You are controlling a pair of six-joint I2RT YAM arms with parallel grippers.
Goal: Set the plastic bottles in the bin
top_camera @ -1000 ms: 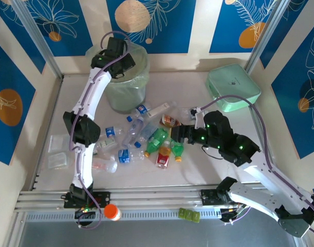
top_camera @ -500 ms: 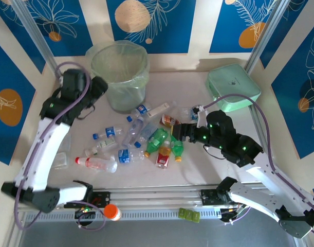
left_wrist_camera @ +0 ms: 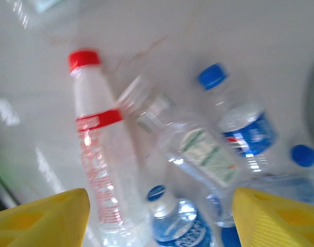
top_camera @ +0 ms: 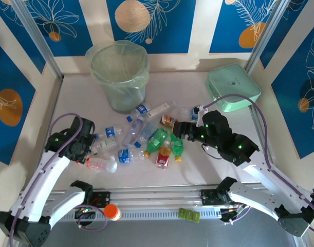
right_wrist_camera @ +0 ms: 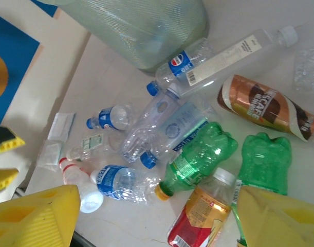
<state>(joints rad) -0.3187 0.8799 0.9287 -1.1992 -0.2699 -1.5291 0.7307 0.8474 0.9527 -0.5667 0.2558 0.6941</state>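
The plastic bottles (top_camera: pixel 146 135) lie in a loose pile mid-table: clear ones with blue caps, two green ones (right_wrist_camera: pixel 205 153), an orange-red one (right_wrist_camera: pixel 197 217) and a brown one (right_wrist_camera: pixel 264 105). The bin (top_camera: pixel 118 72), pale green with a clear liner, stands upright behind the pile. My left gripper (top_camera: pixel 91 149) hovers open over the pile's left end. A blue-labelled bottle (left_wrist_camera: pixel 180 221) lies below its fingers, beside a red-capped clear bottle (left_wrist_camera: pixel 97 149). At the pile's right side my right gripper (top_camera: pixel 178 131) is open and holds nothing; its fingertips (right_wrist_camera: pixel 33 218) frame the orange-red bottle.
A flat mint-green square case (top_camera: pixel 233 87) sits at the back right. Clear plastic packets (right_wrist_camera: pixel 61 126) lie left of the pile. An orange-topped object (top_camera: pixel 111 212) and small green pieces (top_camera: pixel 189 214) rest on the front rail. Metal frame posts flank the table.
My left arm has swung from above the bin down and forward to the left end of the pile. The right arm has barely moved.
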